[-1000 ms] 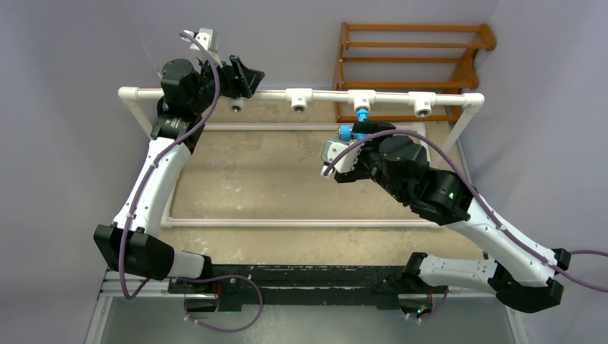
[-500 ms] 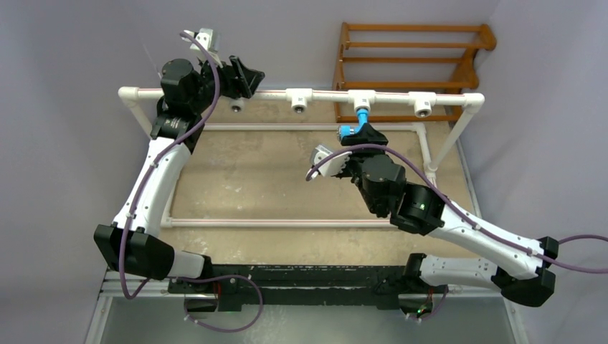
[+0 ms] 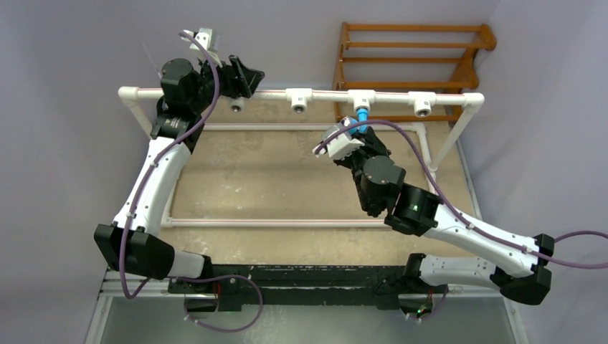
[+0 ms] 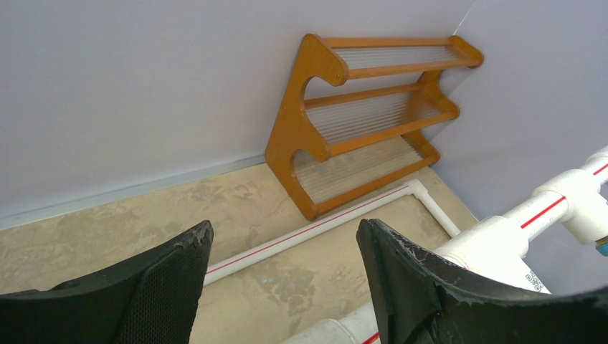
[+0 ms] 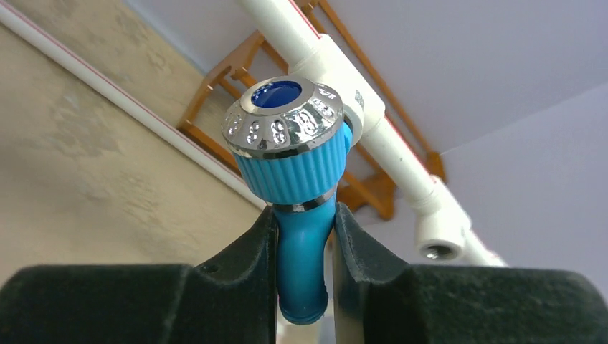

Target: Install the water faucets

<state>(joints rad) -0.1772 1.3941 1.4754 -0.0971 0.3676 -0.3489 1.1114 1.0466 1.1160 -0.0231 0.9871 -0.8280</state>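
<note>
Wrist-rolled since earlier, my right gripper (image 5: 302, 229) pinches the blue faucet (image 5: 294, 168) at one o'clock, screwing it into its tee fitting (image 5: 344, 68).

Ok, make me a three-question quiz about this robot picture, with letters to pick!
1. Where is the blue faucet?
A) on the table
B) at a tee fitting on the white pipe
C) on the wooden rack
2. How many tee fittings sit along that pipe?
A) two
B) four
C) six
3. What is the left gripper doing?
A) open, holding nothing
B) shut on the faucet
C) shut on a pipe
Answers: 1 B, the right gripper holds it at the third tee; 2 B, four show from above; 3 A, its fingers stand apart.
</note>
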